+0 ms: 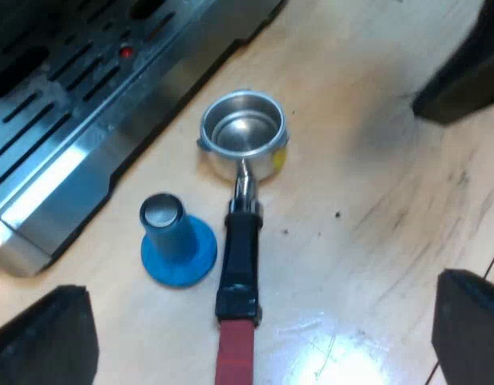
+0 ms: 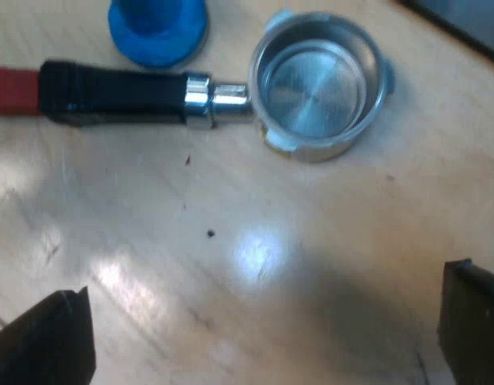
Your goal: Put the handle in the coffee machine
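In the left wrist view the metal holder (image 1: 240,208) lies flat on the wooden desk (image 1: 375,200), loose, just off the front of the espresso machine (image 1: 70,104). Its long axis runs away from the machine: the open, empty bowl (image 1: 243,132) is nearest the slotted metal tray, and the dark handle points back toward the left gripper (image 1: 259,321), its red end (image 1: 235,353) lying between the fingers (image 1: 46,337). These stand wide apart and hold nothing. A blue tamper (image 1: 173,241) stands upright just beside the handle, between it and the machine. In the right wrist view the metal holder (image 2: 215,96) lies across the desk (image 2: 271,265), bowl up, with the blue tamper (image 2: 157,24) close against the handle. The right gripper (image 2: 259,321) hovers above bare wood near the holder, its fingers (image 2: 471,321) spread wide, empty.
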Available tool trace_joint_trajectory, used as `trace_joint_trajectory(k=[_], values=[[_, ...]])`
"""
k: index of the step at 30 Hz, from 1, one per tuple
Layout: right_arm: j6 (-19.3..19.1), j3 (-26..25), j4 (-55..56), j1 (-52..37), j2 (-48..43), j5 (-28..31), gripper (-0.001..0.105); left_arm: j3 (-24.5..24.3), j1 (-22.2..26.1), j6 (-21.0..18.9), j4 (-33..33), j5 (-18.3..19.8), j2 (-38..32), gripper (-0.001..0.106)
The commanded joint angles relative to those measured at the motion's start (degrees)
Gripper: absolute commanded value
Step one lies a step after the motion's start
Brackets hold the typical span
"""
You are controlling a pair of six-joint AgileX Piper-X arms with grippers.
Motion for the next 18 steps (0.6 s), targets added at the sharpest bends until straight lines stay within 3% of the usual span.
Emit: trace_joint_trajectory(k=[1, 18], values=[[-1.0, -1.3, -0.6, -2.5, -0.4, -0.3, 0.087, 0.3, -0.3, 0.0, 0.7, -1.0, 0.2, 0.086], [-6.0, -9.0, -4.4, -11.7, 11.9, -9.2, 0.087, 0.3, -0.3, 0.0, 2.4, -1.0, 0.2, 0.086]])
